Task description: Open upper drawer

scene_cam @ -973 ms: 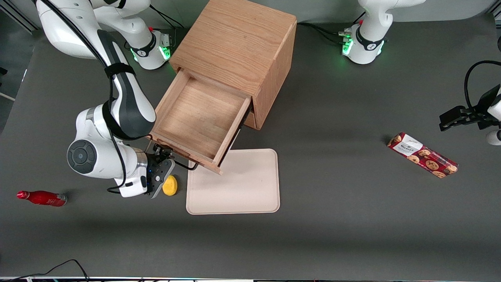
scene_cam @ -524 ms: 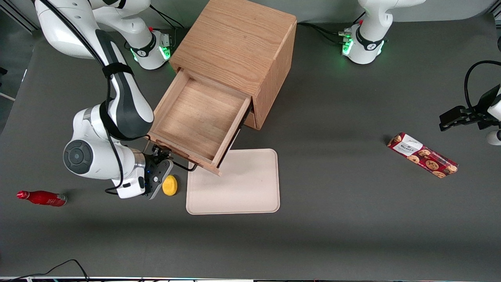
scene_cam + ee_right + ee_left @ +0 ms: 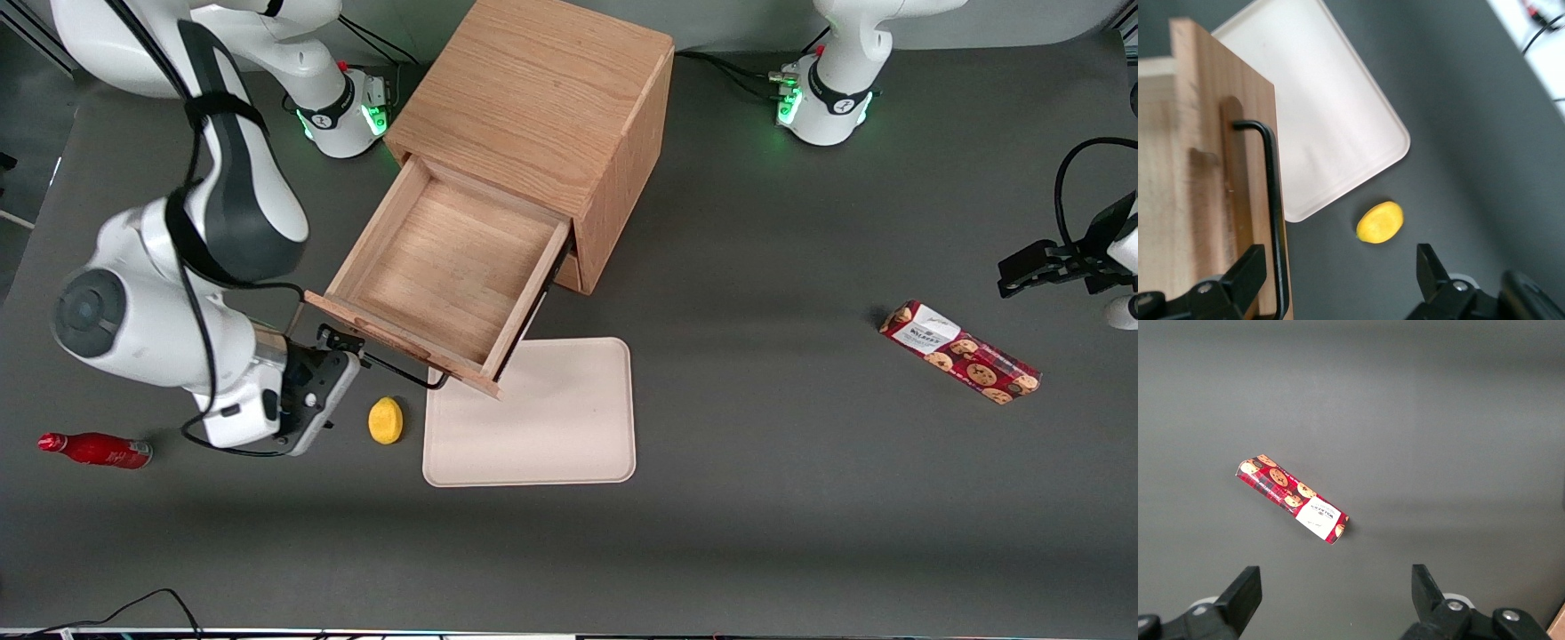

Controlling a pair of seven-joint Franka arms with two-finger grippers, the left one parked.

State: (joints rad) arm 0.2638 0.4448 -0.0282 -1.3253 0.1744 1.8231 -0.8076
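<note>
The upper drawer (image 3: pixel 436 267) stands pulled far out of the oak cabinet (image 3: pixel 542 98), its shallow box empty. Its thin black handle (image 3: pixel 404 372) runs along the front panel. My right gripper (image 3: pixel 338 348) hovers at the end of the handle that lies toward the working arm's end of the table. In the right wrist view the gripper (image 3: pixel 1336 273) is open. The handle bar (image 3: pixel 1273 213) passes just inside one finger (image 3: pixel 1241 275), and nothing is gripped.
A yellow lemon (image 3: pixel 385 420) (image 3: pixel 1380 222) lies on the table beside a cream tray (image 3: pixel 533 418) (image 3: pixel 1318 113) in front of the drawer. A red bottle (image 3: pixel 93 450) lies toward the working arm's end. A cookie box (image 3: pixel 960 351) (image 3: pixel 1291 499) lies toward the parked arm's end.
The right arm has swung up and toward its own end of the table, drawing the gripper along the handle toward its end. The drawer has not moved.
</note>
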